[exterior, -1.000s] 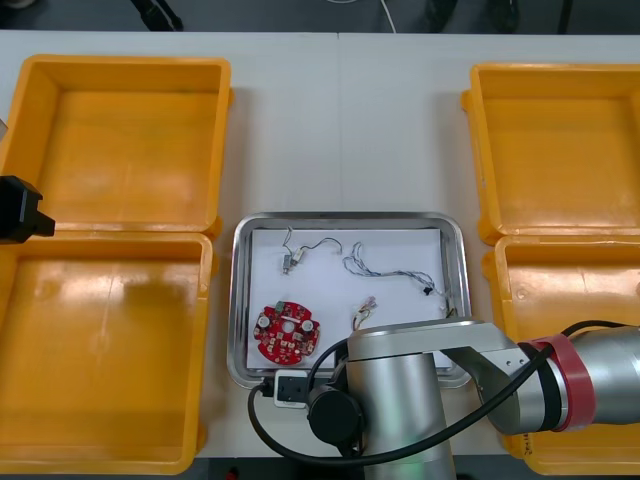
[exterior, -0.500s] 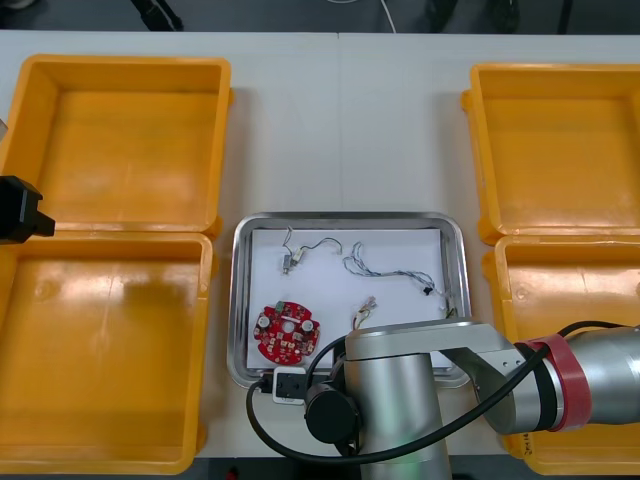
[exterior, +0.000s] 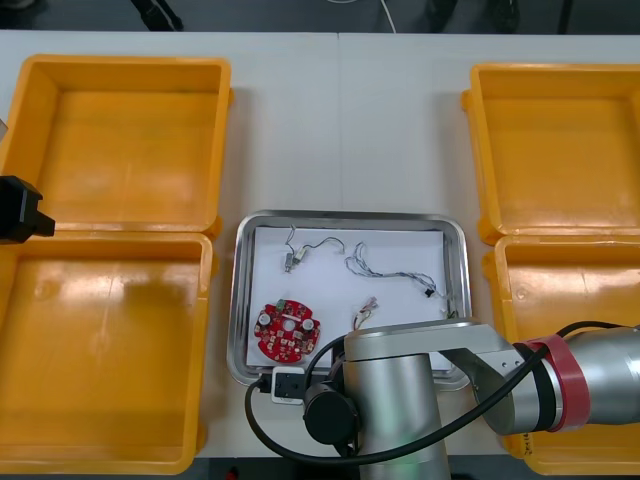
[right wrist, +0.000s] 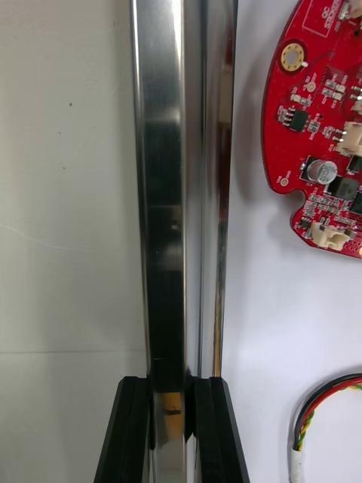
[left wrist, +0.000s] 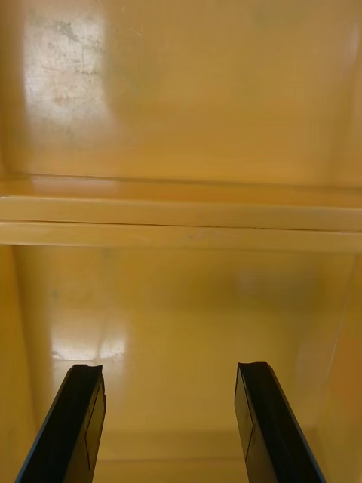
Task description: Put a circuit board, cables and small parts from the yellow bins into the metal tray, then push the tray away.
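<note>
The metal tray (exterior: 340, 217), white inside, lies between the bins. It holds a round red circuit board (exterior: 287, 332), a twisted blue and white cable (exterior: 385, 268), a thin cable with a small metal part (exterior: 289, 264) and a red and yellow cable (exterior: 365, 312). My right arm (exterior: 400, 400) covers the tray's near edge. In the right wrist view my right gripper (right wrist: 170, 385) is shut on the tray's shiny rim (right wrist: 162, 189), with the board (right wrist: 324, 143) and the red and yellow cable (right wrist: 324, 407) beside it. My left gripper (left wrist: 170, 377) hangs open over a bin floor at the table's left.
Two yellow bins stand at the left (exterior: 120, 140) (exterior: 100, 350) and two at the right (exterior: 560, 150) (exterior: 570, 290), all bare inside. Bare table (exterior: 345, 120) stretches beyond the tray's far rim. The left arm's black wrist (exterior: 20, 210) sits at the left edge.
The tray with its contents has shifted slightly to the right. The right arm's wrist has moved a little. The left arm has stayed still.
</note>
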`<state>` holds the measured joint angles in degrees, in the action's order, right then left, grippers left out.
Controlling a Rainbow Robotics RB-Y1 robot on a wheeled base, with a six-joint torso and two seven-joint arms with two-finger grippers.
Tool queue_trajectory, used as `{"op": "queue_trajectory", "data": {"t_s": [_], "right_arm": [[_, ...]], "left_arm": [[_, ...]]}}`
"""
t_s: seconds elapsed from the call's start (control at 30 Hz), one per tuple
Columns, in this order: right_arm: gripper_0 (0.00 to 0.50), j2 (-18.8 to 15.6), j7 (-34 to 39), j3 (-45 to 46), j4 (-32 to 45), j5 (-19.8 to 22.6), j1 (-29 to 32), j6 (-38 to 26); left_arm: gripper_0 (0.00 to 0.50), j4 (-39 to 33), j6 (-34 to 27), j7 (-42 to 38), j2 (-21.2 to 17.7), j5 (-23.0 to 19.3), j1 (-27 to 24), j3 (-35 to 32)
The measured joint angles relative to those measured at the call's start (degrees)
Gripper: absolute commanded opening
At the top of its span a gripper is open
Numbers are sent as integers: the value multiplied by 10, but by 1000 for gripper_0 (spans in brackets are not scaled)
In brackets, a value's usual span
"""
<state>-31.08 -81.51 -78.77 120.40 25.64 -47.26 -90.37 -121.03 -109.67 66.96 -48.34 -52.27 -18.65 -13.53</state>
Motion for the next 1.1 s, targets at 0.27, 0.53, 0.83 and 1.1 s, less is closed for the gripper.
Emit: {"op": "queue_trajectory", "data": {"t_s": [0.27,0.53,0.83,1.1], "right_arm": [[70,0,0,0,0,-3,0,0],[68,0,0,0,0,-4,0,0],[67,0,0,0,-1,7,-17,0],[67,0,0,0,-6,11,-46,1]], "left_arm": [[500,0,0,0,0,0,0,0],[500,0,0,0,0,0,0,0],[500,0,0,0,0,0,0,0],[500,0,0,0,0,0,0,0]]}}
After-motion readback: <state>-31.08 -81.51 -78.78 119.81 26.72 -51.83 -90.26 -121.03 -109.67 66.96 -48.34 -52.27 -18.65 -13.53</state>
